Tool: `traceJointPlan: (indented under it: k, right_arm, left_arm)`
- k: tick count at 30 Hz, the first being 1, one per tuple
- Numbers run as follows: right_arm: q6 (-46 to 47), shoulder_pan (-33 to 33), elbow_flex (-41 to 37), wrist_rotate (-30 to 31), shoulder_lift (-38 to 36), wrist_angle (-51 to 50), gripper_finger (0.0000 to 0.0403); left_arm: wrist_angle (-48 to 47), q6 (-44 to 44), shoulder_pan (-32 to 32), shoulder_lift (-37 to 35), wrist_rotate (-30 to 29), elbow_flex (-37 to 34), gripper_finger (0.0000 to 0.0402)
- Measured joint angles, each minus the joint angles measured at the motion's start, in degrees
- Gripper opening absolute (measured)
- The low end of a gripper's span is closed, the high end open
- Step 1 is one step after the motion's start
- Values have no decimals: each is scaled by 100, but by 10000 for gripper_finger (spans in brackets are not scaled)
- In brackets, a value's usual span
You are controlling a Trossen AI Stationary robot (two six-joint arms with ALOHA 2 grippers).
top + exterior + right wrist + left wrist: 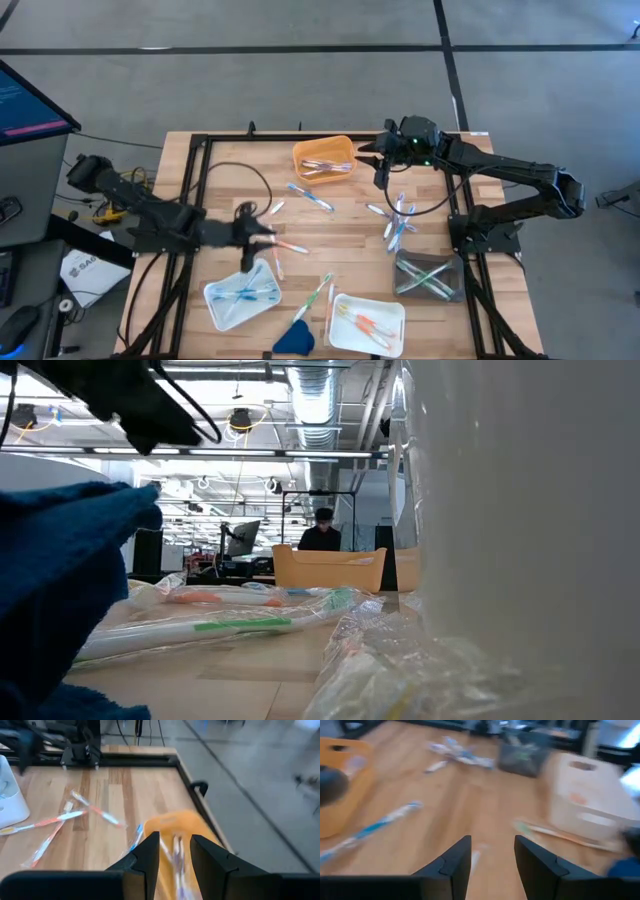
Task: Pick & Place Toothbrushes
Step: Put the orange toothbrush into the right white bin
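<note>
From above, the left gripper sits over the middle of the wooden table. Its fingers stand apart with nothing between them, which its own wrist view confirms. An orange-tipped toothbrush lies just beside its tip, and the white tray of blue toothbrushes lies below it in the picture. The wrist view shows a wrapped blue toothbrush ahead on bare wood.

Further right, the right gripper hangs beside the orange tray. Its wrist view shows the parted fingers over that tray and the brushes inside, gripping nothing. A loose cluster of toothbrushes lies near it.

The low view alone shows a person beyond the table.
</note>
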Motion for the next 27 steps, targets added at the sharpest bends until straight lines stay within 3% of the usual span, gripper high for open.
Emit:
traceJointPlan:
  k: [5, 11, 18, 27]
  right_arm:
    - [-584, 0, 0, 0, 0, 573, 103]
    - [-1129, -51, 2, -1, 0, 764, 103]
    - [-1176, -330, 2, -1, 0, 529, 103]
    - [-1137, -563, 5, -15, 381, 693, 103]
  left_arm:
    - [-35, 421, 1185, 7, 592, 0, 145]
    - [-132, 408, 2638, 7, 2154, 0, 145]
    - [-338, 109, 3526, 4, 3968, 0, 145]
    - [-301, 295, 3900, 4, 3877, 0, 145]
